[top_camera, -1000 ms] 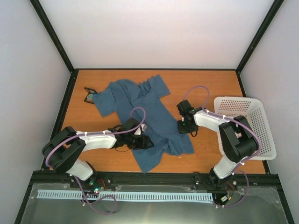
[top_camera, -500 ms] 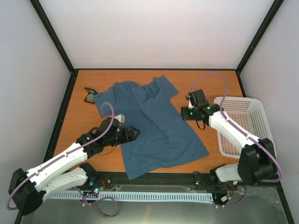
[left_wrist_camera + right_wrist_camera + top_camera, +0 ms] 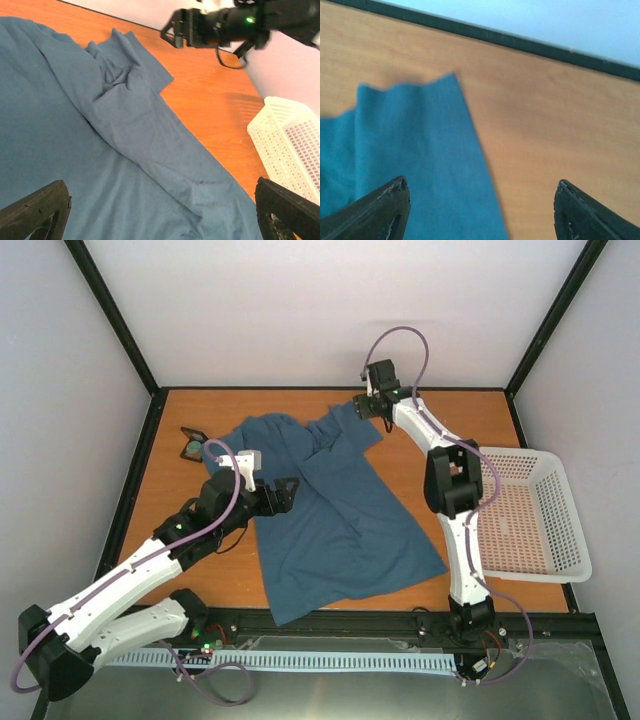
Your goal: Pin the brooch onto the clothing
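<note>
The clothing, a dark teal T-shirt (image 3: 335,510), lies spread on the orange table, with folds near its far sleeve (image 3: 120,70). The brooch (image 3: 189,450) is a tiny pale piece by a small black holder (image 3: 193,434), left of the shirt at the back left. My left gripper (image 3: 288,494) hovers open over the shirt's left part; in the left wrist view it (image 3: 161,185) has only fabric beneath. My right gripper (image 3: 362,408) is open above the far sleeve's edge (image 3: 420,165), holding nothing.
A white mesh basket (image 3: 530,510) stands at the right edge, also seen as a basket (image 3: 292,145) in the left wrist view. The black frame rail (image 3: 520,42) and wall run close behind my right gripper. Bare table (image 3: 440,440) shows between shirt and basket.
Both grippers have opened and let go of the shirt, which now lies spread flatter. The right arm swung from mid-table to the back sleeve. The left gripper rose high above the shirt.
</note>
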